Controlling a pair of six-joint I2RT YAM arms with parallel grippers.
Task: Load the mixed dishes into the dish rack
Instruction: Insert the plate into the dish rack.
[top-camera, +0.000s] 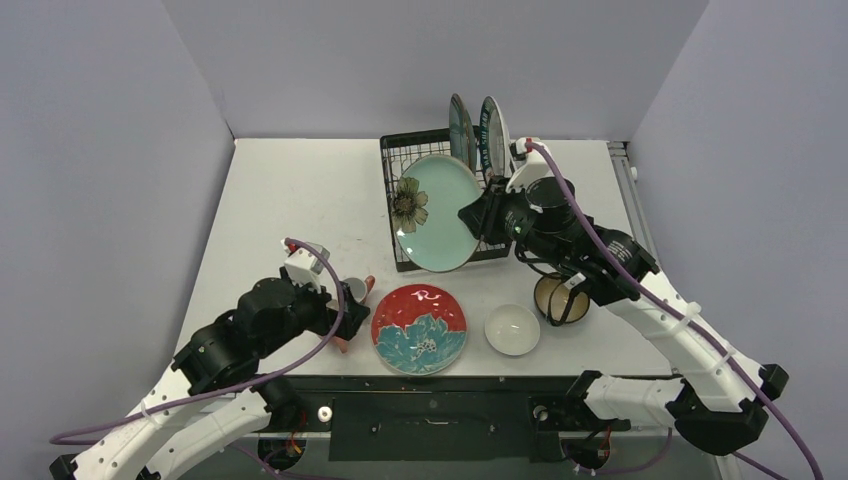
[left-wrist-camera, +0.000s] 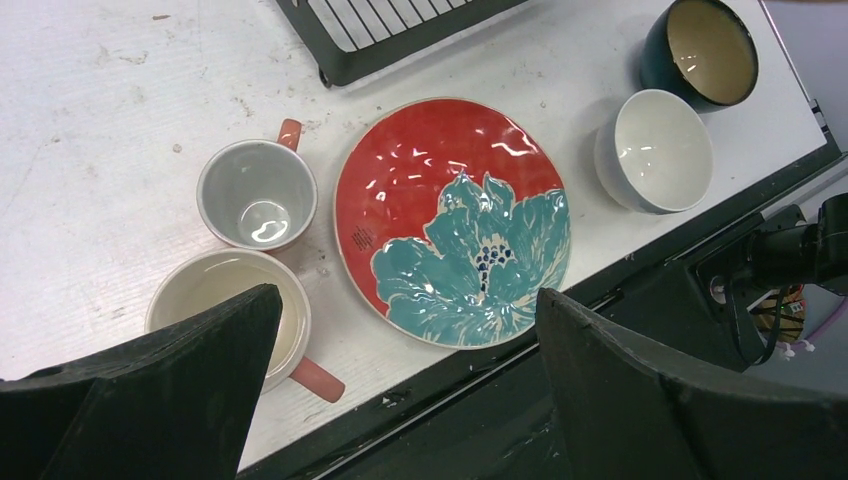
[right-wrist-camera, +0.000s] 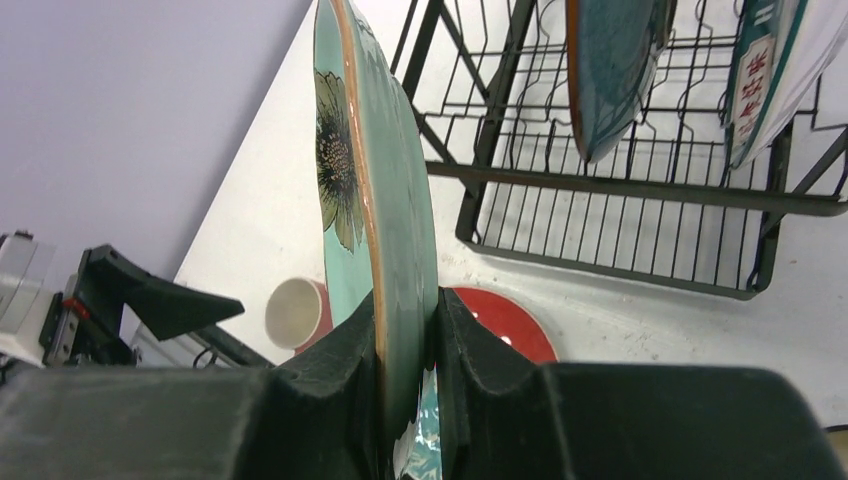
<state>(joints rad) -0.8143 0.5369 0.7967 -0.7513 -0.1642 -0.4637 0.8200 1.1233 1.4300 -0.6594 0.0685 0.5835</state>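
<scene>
Your right gripper (right-wrist-camera: 408, 330) is clamped on the rim of the pale teal flower plate (right-wrist-camera: 385, 200), holding it up on edge just in front of the dish rack (right-wrist-camera: 620, 200). Two plates already stand in the rack's upper slots, a dark teal one (top-camera: 461, 130) and the lettered white one (top-camera: 494, 135). Your left gripper (left-wrist-camera: 408, 295) hangs with jaws wide apart over the two mugs (left-wrist-camera: 257, 193), right beside the red plate (left-wrist-camera: 452, 220). The white bowl (left-wrist-camera: 655, 150) and dark bowl (left-wrist-camera: 700, 50) sit on the table past it.
</scene>
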